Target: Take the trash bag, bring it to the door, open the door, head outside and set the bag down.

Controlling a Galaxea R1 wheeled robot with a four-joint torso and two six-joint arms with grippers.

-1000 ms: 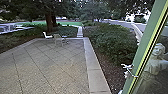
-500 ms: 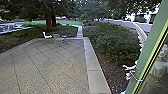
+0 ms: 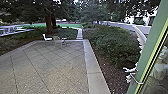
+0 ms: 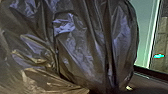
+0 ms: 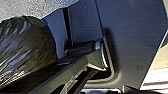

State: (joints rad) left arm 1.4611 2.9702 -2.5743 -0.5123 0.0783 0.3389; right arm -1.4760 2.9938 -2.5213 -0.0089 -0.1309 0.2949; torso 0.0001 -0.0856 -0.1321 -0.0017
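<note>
One trash bag (image 4: 82, 45), dark, close before left wrist camera; contact with left gripper, and whether clamped, impossible to tell. Green door frame (image 3: 151, 42), slightly farther right in head view than earlier.

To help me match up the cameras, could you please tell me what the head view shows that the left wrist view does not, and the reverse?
Head view: the paved yard, a white chair, leafy shrubs and a tree trunk.
Left wrist view: the dark plastic trash bag, large and creased.
Both: something green and upright, a slanting frame beside glass and a pale panel beyond the bag; whether they are one structure, I cannot tell.
</note>
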